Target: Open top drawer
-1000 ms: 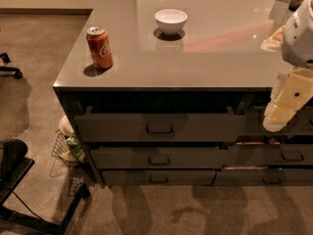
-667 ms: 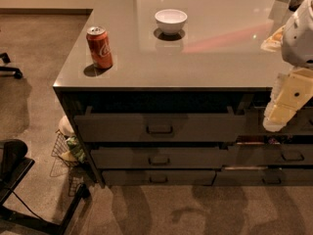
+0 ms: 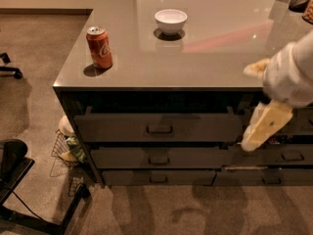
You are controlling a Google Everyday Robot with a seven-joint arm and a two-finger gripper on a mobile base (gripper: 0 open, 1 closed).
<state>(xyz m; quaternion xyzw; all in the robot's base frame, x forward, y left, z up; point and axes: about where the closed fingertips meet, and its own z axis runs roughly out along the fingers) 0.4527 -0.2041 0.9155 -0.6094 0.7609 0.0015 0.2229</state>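
Note:
The top drawer point(image 3: 195, 127) is a wide dark-grey drawer with a tall flat front, just under the countertop. It has a small rectangular pull point(image 3: 159, 129) at its centre. Its front stands slightly forward, with a dark gap above it. My gripper point(image 3: 266, 126), cream-coloured on a white arm, hangs in front of the drawer's right end. It is well to the right of the pull and holds nothing that I can see.
A red soda can point(image 3: 99, 47) and a white bowl point(image 3: 170, 21) stand on the grey countertop point(image 3: 195, 62). Two slimmer drawers point(image 3: 159, 158) lie below, and a narrower stack point(image 3: 292, 155) is at the right. A wire basket point(image 3: 68, 148) and a black chair base point(image 3: 19, 180) are on the floor at left.
My gripper and arm have moved down and a little to the left, in front of the drawer's right end. The drawer, can and bowl have not moved.

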